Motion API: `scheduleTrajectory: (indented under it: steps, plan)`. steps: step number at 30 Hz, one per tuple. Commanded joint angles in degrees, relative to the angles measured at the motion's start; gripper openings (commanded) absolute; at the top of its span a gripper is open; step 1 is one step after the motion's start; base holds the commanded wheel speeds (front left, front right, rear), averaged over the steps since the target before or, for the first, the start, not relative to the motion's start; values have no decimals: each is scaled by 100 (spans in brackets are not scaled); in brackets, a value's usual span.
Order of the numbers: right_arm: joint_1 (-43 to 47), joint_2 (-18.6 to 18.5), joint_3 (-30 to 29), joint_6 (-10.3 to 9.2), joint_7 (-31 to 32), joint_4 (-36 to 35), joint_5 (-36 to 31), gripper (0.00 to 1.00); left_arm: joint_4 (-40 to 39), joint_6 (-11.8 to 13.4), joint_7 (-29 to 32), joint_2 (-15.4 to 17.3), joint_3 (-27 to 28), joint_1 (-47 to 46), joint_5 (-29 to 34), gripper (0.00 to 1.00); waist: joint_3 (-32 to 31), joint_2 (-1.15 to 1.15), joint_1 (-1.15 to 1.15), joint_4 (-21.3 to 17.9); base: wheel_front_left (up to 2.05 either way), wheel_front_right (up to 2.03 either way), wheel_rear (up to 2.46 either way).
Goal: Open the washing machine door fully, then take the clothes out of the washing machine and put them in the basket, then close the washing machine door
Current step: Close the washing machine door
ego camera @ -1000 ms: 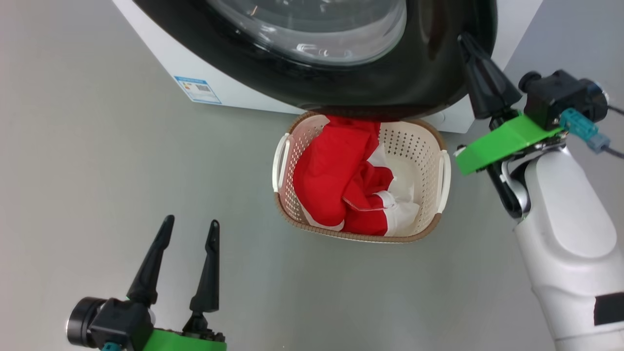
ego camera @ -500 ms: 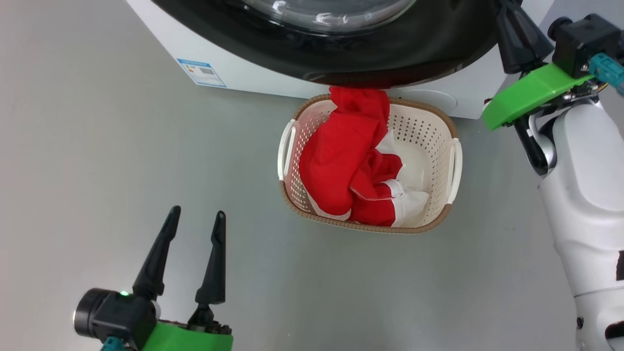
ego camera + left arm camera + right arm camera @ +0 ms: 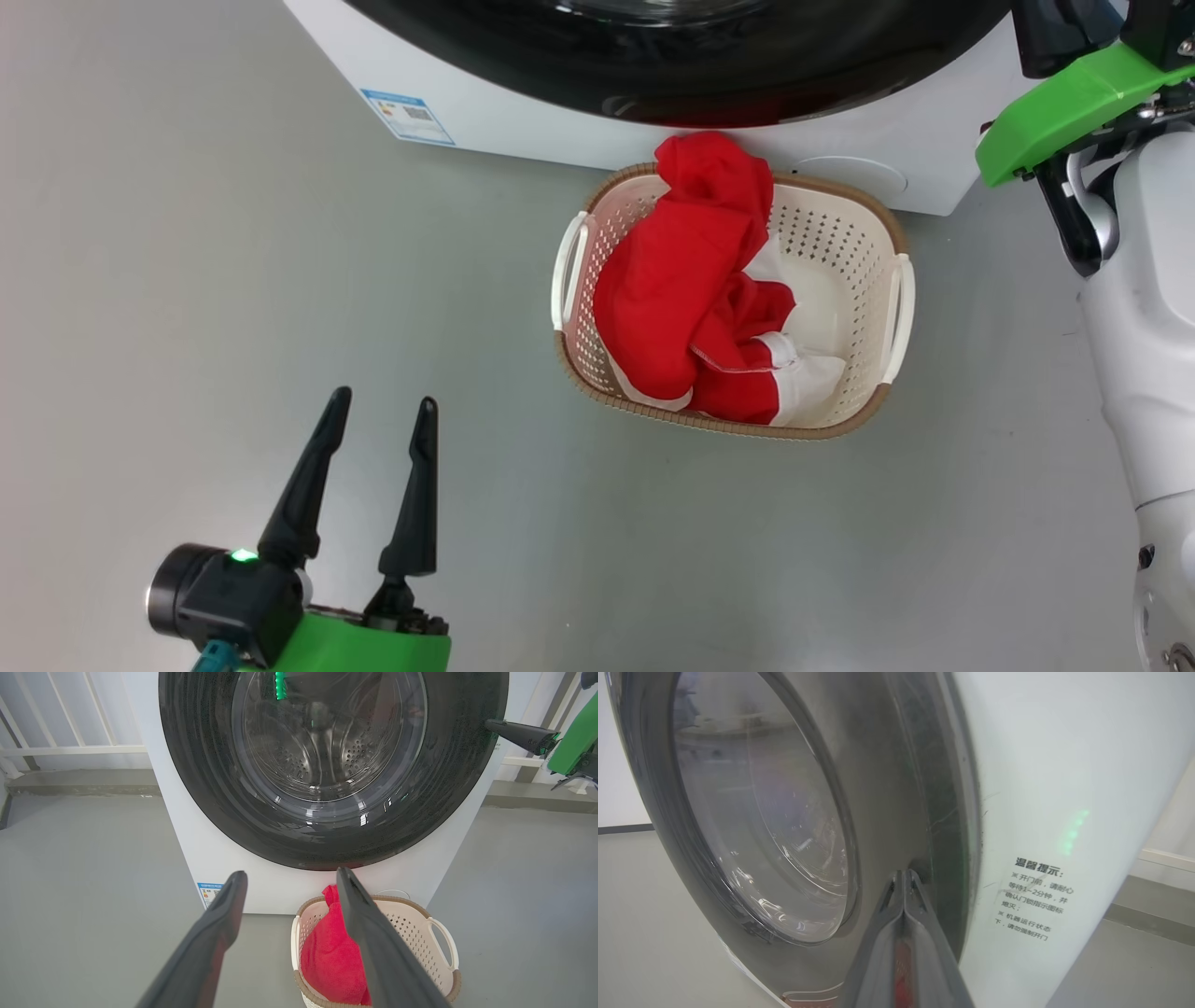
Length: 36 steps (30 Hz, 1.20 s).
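The washing machine [image 3: 523, 131] stands at the top of the head view, and the washing machine door [image 3: 196, 765] lies against its white front. My right gripper [image 3: 903, 873] is shut, its tip pressed on the door's black rim near the right edge [image 3: 488, 722]. In front of the machine sits the basket [image 3: 840, 243], and the red and white clothes [image 3: 681, 299] are piled inside it, one red end humped over the far rim. My left gripper [image 3: 383, 403] hangs open and empty over the floor to the basket's left.
My right arm's green mount [image 3: 1064, 103] and pale forearm [image 3: 1148, 327] stand to the basket's right. A blue label [image 3: 408, 116] marks the machine's lower corner. A white railing [image 3: 70, 749] runs behind the machine. Grey floor lies all around the basket.
The door has swung in against the machine, no longer overhanging the basket, with my shut right gripper moving along on its rim. The head camera has shifted. My left gripper stays open.
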Motion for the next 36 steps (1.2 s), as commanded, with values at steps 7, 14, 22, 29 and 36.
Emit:
scheduleTrajectory:
  steps: [7, 14, 22, 29, 36]
  plan:
    - [-183, 122, -121, -2, -25, -55, -174, 0, -41, -86, -44, 34, 301, -146, 117, 100, 9, 0, 0, 28, 0, 0, 0]
    - [57, 314, 12, -2, -25, -286, -72, 0, 5, -126, -44, -9, 389, -131, 126, 100, -85, 0, 0, -105, 0, 0, 0]
    - [756, 522, 307, -2, -25, -843, 189, 0, 64, -176, -44, -59, 511, -69, 118, 100, -339, 0, 0, -411, 0, 0, 0]
    - [1432, 659, 479, -2, -25, -1359, 369, 26, 106, -181, -45, -53, 571, 13, 140, 100, -568, 0, 0, -702, 0, 0, 0]
    - [2080, 775, 608, -2, -25, -1977, 453, 100, 130, -158, -44, -29, 589, 81, 124, 100, -811, 0, 0, -1021, 0, 0, 0]
